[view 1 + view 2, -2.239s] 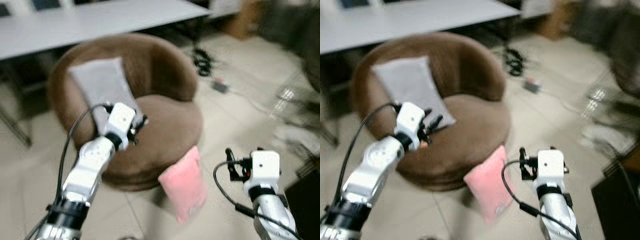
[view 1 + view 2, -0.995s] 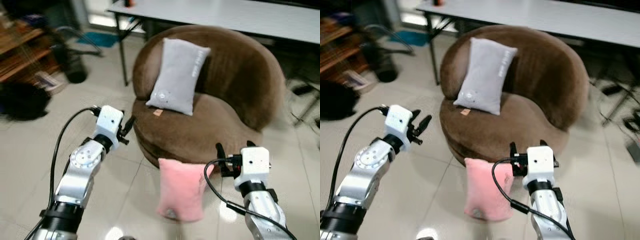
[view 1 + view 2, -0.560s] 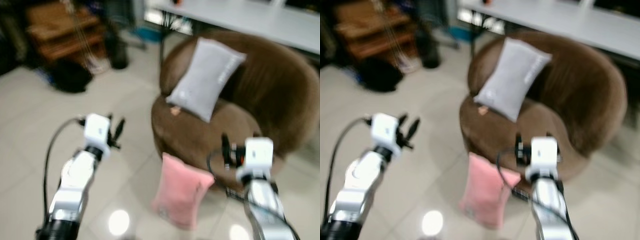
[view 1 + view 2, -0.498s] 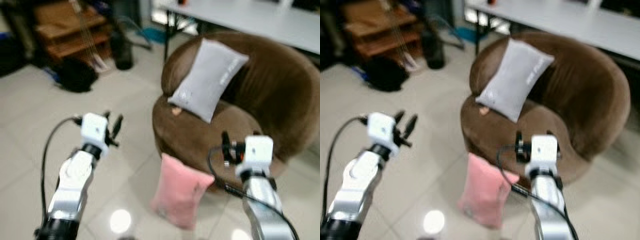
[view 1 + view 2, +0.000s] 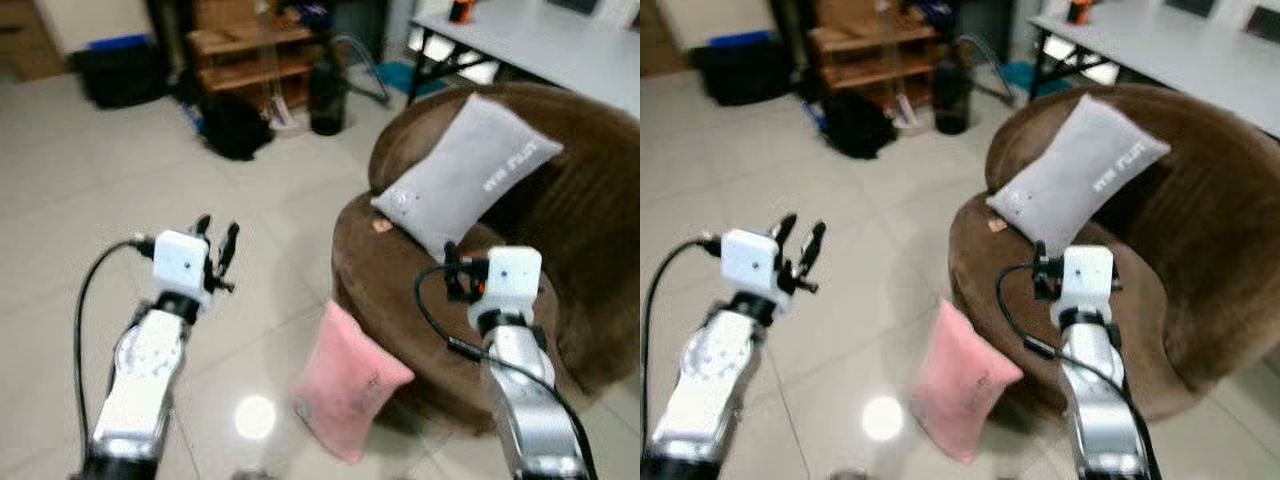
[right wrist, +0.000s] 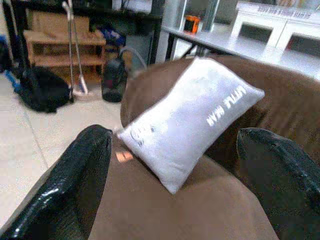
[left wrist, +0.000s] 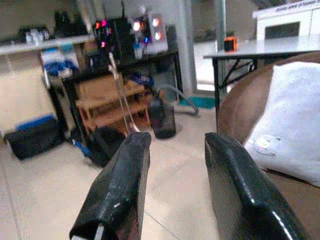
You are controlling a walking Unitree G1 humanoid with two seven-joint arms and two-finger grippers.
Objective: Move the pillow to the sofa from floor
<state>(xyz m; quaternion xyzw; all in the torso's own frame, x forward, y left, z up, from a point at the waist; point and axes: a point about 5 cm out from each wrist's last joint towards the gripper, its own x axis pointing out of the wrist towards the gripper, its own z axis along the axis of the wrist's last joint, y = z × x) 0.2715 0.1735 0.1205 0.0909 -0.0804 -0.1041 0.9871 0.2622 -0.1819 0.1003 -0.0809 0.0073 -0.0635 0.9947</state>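
**A tiled room with a white table and a cluttered wooden shelf**

We are looking across a floor of pale glossy tiles (image 5: pixel 120 170), and a round patch of lamp glare (image 5: pixel 254 417) is shining on them. Taking the white table (image 5: pixel 560 45) as our landmark, we are seeing its black folding legs (image 7: pixel 218 82) standing beside a teal mat (image 7: pixel 196 101). An orange object (image 6: pixel 191 23) is sitting on the tabletop. Away from the table, a low wooden shelf (image 5: pixel 245 60) is standing against the wall, with a dark jug (image 7: pixel 163 119) and a black bag (image 5: pixel 236 126) lying near its foot. Coloured lights (image 7: pixel 142 25) are glowing above the shelf. White cabinets (image 6: pixel 280 32) are showing behind the table.
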